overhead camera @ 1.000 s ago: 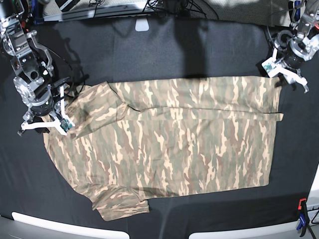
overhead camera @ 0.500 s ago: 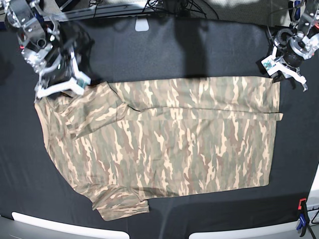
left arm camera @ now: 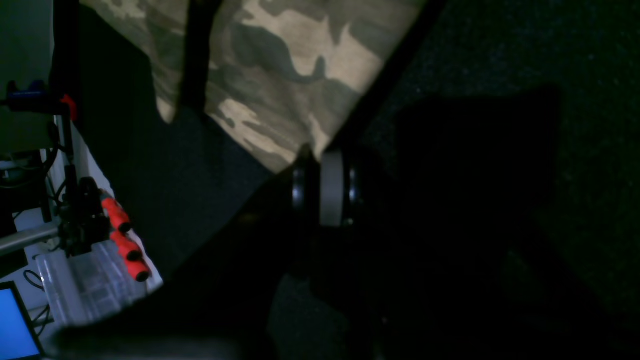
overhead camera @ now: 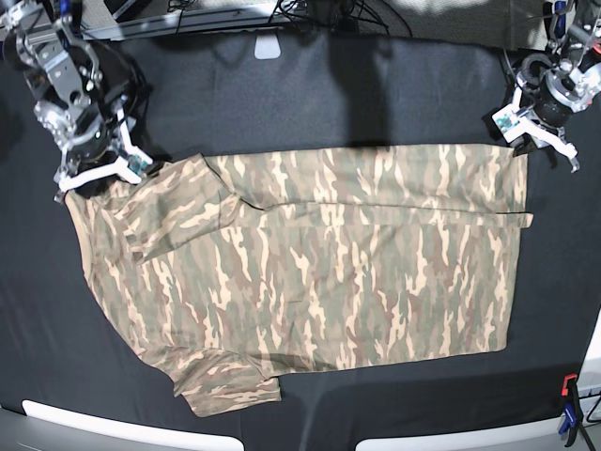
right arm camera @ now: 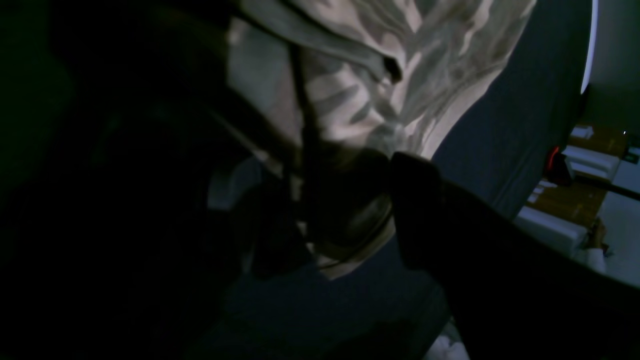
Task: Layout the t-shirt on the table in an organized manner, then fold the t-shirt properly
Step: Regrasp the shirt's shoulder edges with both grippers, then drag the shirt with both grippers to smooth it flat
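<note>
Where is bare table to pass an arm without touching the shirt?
Free: the black table strip behind the t-shirt, and the strip along its front hem. Crowded: both back corners, where the right end effector and left end effector sit at the cloth.

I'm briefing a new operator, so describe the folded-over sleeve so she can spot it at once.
On the black table, the camouflage t-shirt lies spread flat. Follow its far edge toward the right gripper; the sleeve is beside it, the only part doubled back onto the body.
</note>
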